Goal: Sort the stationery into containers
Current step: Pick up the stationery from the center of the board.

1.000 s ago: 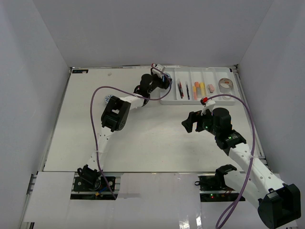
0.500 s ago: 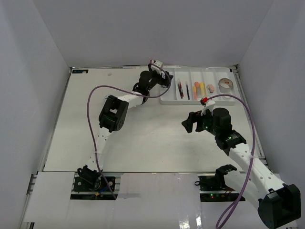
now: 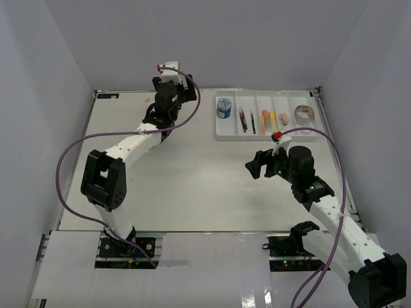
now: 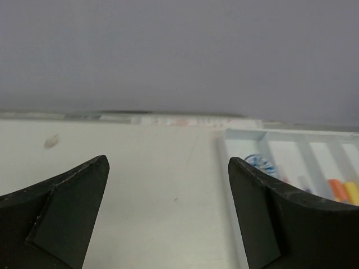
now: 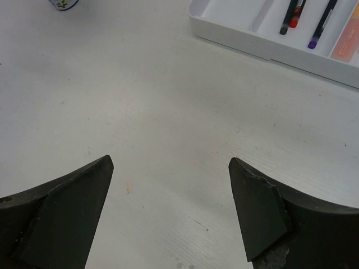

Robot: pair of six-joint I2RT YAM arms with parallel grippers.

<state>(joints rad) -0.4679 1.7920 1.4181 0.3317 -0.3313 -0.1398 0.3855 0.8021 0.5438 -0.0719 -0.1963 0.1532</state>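
Jar (image 3: 224, 107) in tray (image 3: 257, 136), second jar (image 5: 63, 3) cropped, left hand (image 4: 167, 162) and right hand (image 5: 171, 162) spread empty

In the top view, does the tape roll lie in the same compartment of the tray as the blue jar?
No: the tape roll lies in the rightmost compartment of the tray, the blue jar in the leftmost.

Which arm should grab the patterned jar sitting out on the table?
Left, probably. The jar shows only at the far top-left edge of the right wrist view, well away from the right fingers. The top view hides it, likely under the left arm; the left fingers are open.
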